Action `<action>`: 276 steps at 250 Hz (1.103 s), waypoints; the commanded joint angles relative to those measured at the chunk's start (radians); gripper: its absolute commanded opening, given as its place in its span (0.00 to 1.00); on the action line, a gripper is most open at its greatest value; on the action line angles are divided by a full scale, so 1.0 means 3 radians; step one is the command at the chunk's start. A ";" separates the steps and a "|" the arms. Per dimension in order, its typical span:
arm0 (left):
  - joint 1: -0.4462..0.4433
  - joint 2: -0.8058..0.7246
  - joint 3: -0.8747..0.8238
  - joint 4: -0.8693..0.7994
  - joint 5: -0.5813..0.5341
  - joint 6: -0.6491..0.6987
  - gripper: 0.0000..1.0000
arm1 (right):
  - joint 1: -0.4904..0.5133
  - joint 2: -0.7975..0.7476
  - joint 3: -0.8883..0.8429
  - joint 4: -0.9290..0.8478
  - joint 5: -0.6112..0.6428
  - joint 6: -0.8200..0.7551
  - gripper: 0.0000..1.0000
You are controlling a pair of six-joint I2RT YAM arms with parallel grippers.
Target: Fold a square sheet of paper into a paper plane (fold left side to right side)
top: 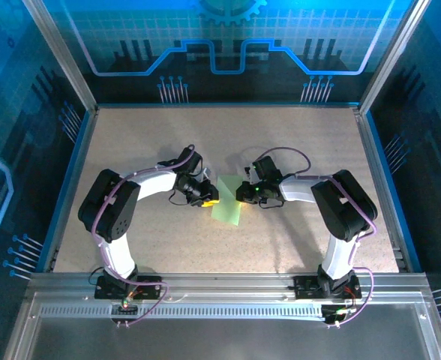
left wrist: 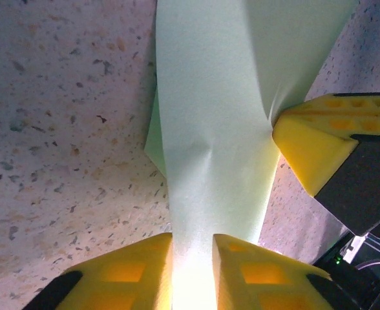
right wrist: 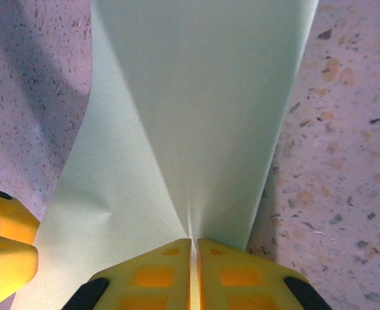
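Note:
The square sheet of paper (top: 228, 204) is pale green and lies between my two grippers at mid-table, creased and partly doubled over. My left gripper (top: 211, 199) is closing at its left edge. In the left wrist view the paper (left wrist: 209, 129) runs down between the yellow fingers (left wrist: 132, 271) and fills the narrow gap of the left gripper (left wrist: 192, 271). My right gripper (top: 243, 193) pinches the right edge. In the right wrist view the right gripper (right wrist: 194, 271) is shut tight on the paper (right wrist: 190, 97), and a crease fans out from the pinch.
The speckled table (top: 295, 142) spreads around the paper on all sides. A raised blue rim (top: 370, 172) borders it. Each wrist view catches the other gripper's yellow finger (left wrist: 306, 142) (right wrist: 6, 248) close by at the paper's edge.

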 commanded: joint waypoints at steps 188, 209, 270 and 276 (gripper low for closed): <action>-0.0038 -0.0399 -0.0207 -0.0151 -0.0030 -0.0579 0.00 | 0.0897 -0.1834 -0.0593 -0.0797 0.1442 -0.0693 0.50; -0.0034 -0.0408 -0.0225 -0.0119 -0.0012 -0.0697 0.00 | 0.1284 -0.1954 -0.0690 -0.0823 0.1847 -0.0694 0.52; -0.0031 -0.0496 -0.0222 -0.0365 -0.0164 -0.1085 0.00 | 0.2286 -0.1660 -0.0545 -0.1067 0.2938 -0.0697 0.57; -0.0037 -0.0496 -0.0224 -0.0380 -0.0160 -0.1143 0.00 | 0.2344 -0.1597 -0.0507 -0.1083 0.2989 -0.0717 0.57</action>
